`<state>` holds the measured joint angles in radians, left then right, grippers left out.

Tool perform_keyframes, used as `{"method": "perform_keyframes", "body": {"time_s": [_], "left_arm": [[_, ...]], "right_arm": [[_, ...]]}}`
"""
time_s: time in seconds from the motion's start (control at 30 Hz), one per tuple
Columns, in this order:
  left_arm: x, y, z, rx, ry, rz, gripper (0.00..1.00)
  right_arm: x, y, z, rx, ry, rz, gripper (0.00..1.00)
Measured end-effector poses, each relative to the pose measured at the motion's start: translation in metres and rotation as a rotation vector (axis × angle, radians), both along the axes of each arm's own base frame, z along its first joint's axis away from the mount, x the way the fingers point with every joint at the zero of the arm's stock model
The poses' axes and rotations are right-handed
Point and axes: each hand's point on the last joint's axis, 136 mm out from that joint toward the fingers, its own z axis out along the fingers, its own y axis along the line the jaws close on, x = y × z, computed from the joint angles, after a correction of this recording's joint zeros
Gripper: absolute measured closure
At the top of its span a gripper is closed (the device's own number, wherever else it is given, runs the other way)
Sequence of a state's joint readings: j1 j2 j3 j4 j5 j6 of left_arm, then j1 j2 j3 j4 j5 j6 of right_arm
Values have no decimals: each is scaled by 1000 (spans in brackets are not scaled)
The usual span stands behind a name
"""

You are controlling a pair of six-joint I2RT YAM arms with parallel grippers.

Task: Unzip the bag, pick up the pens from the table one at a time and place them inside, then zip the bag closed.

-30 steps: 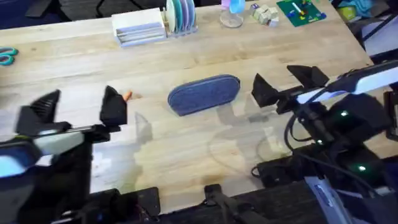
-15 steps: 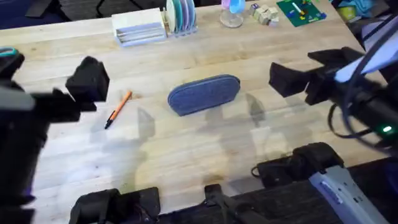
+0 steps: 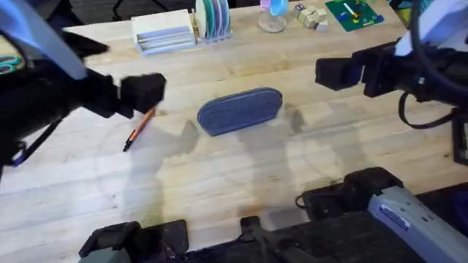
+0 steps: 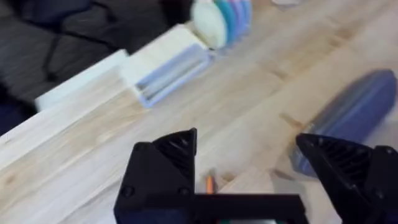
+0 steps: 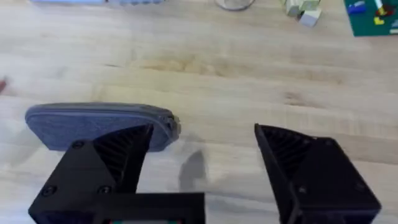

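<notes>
Lying near the middle of the worktop (image 3: 241,183), the bag (image 3: 240,111) is seen as an oblong pouch of blue-grey, denim-like woven fabric with rounded ends, its zip along the top not clearly made out. The worktop is light wood with visible plank grain. A thin orange pen (image 3: 139,128) with a black end lies flat on the wood, well to the left of the bag and apart from it, partly covered from above by the left gripper (image 3: 142,93). That gripper is held over the pen's upper end, and in its wrist view its black ribbed jaws are seen set wide apart with only the pen's orange tip between them. The right gripper (image 3: 344,73) is held to the right of the bag, its jaws likewise spread apart and empty, the bag's end lying just behind one of them in its wrist view. Along the far edge are found a white slatted box (image 3: 164,32), a rack of pastel discs (image 3: 212,17), small wooden blocks (image 3: 311,16) and a green board (image 3: 354,13).
</notes>
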<state>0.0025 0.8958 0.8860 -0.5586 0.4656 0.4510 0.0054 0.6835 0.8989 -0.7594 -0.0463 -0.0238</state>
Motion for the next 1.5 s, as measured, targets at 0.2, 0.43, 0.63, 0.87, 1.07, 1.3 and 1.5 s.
{"method": "perform_keyframes", "body": {"time_s": [0.2, 0.43, 0.63, 0.87, 1.07, 1.3, 1.5], "left_arm": [[-13, -41, -40, 51, 82, -329, 8], [-30, -87, -76, 143, 97, -631, 8], [-25, -109, -110, 175, 127, -759, 8], [-11, -120, -137, 151, 145, -802, 8], [-14, -123, -167, 106, 248, -827, 9], [-17, -128, -165, 69, 253, -846, 8], [-18, -129, -164, 55, 250, -854, 105]], "right_arm": [[-1, 0, -11, 0, 54, 0, 4], [-1, 0, -11, 0, 55, 0, 3], [-1, 0, -11, 0, 55, 0, 3], [-1, 0, -12, 0, 59, 0, 3], [-2, 0, -12, 0, 61, 0, 3], [-2, 0, -13, 0, 62, -1, 3], [-2, 0, -13, 0, 62, 0, 4]]}}
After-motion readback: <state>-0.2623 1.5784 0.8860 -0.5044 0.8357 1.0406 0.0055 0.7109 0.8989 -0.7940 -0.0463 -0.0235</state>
